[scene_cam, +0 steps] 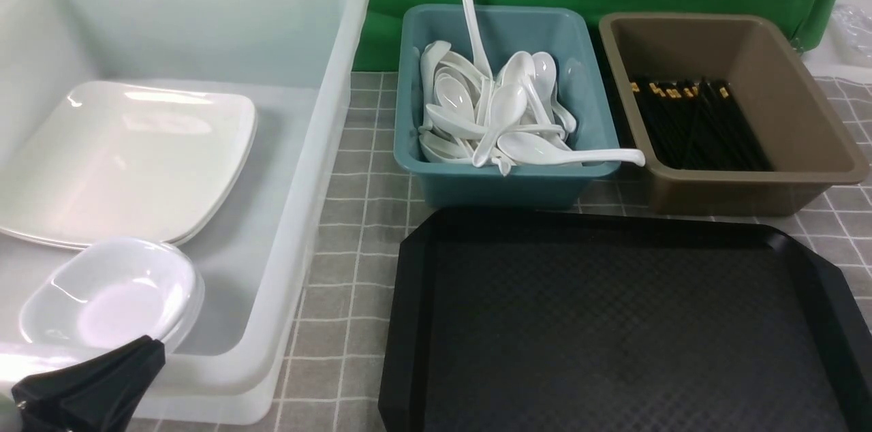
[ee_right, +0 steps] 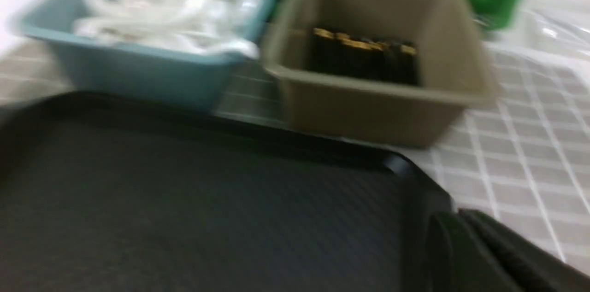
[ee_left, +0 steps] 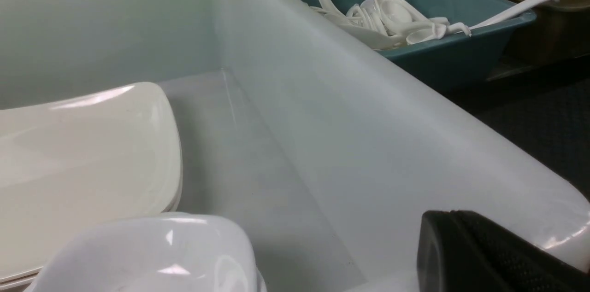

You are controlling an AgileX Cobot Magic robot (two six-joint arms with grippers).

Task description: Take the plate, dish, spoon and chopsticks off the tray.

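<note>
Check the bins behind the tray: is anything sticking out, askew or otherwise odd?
Two spoons in the teal bin stand out. One stands almost upright, handle poking above the far rim. Another lies with its handle over the right rim toward the brown bin. The tray is bare.

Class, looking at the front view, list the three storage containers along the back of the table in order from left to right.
Translucent white tub → teal bin of spoons → brown bin of chopsticks.
</note>
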